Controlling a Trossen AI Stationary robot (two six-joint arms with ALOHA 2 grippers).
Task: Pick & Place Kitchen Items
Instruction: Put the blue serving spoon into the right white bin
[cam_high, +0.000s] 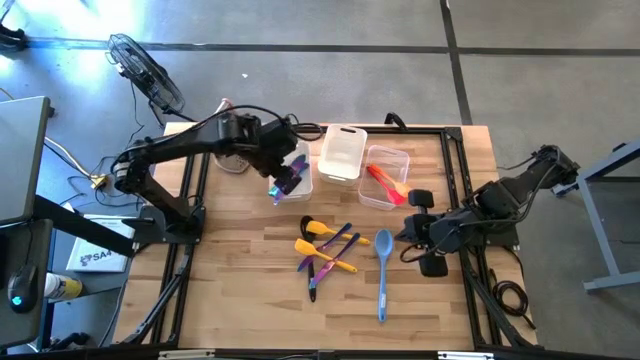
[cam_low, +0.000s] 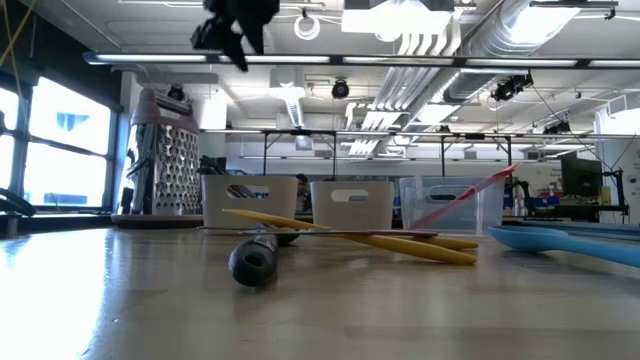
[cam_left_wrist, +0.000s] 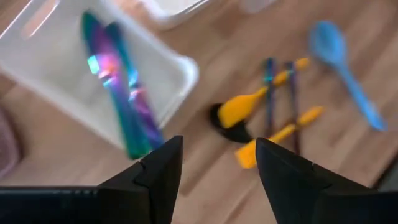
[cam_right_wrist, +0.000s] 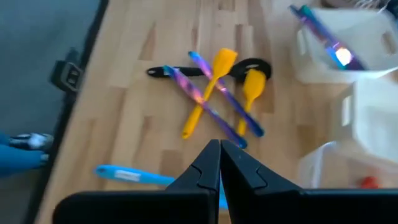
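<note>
My left gripper hovers open above the left white tub, holding nothing. Shiny purple-teal utensils lie in that tub, their ends leaning on its rim. A pile of yellow spatulas, purple-blue utensils and a black spoon lies on the table's middle. A blue spoon lies flat to its right. Red and orange utensils sit in the right tub. My right gripper waits shut, right of the pile.
A white tub stands between the other two tubs. The metal grater stands at the table's far left, behind the left arm. In the low view a black handle and the yellow spatulas lie nearest.
</note>
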